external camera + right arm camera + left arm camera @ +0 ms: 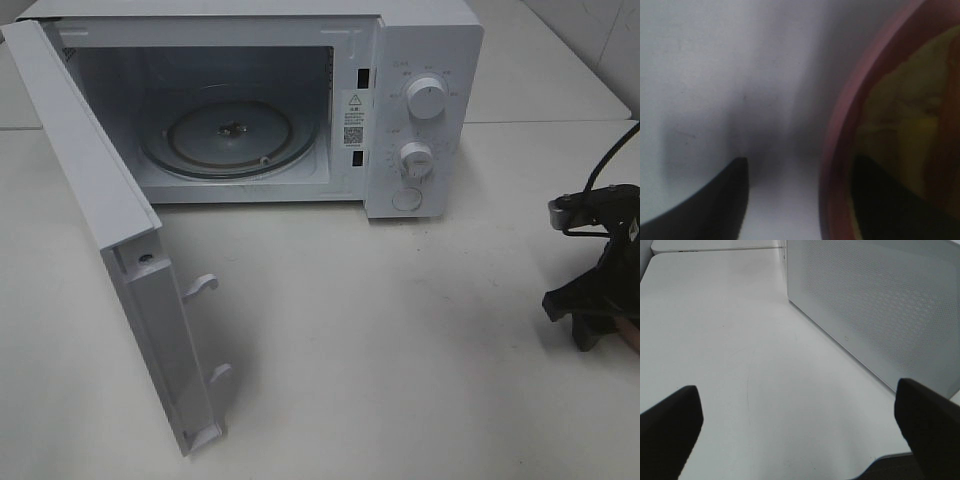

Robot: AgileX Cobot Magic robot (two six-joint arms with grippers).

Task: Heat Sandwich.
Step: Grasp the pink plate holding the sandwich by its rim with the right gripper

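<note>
I see the sandwich [912, 95] only through the right wrist camera, very close and blurred. It shows yellow-green filling and a brownish edge, and it lies on a round pink plate [840, 125] on the white table [715, 65]. In the high view that spot is between three and four o'clock, at the frame's edge.

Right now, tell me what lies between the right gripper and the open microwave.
Only bare white table; the exterior high view shows nothing standing between the right gripper and the microwave.
</note>
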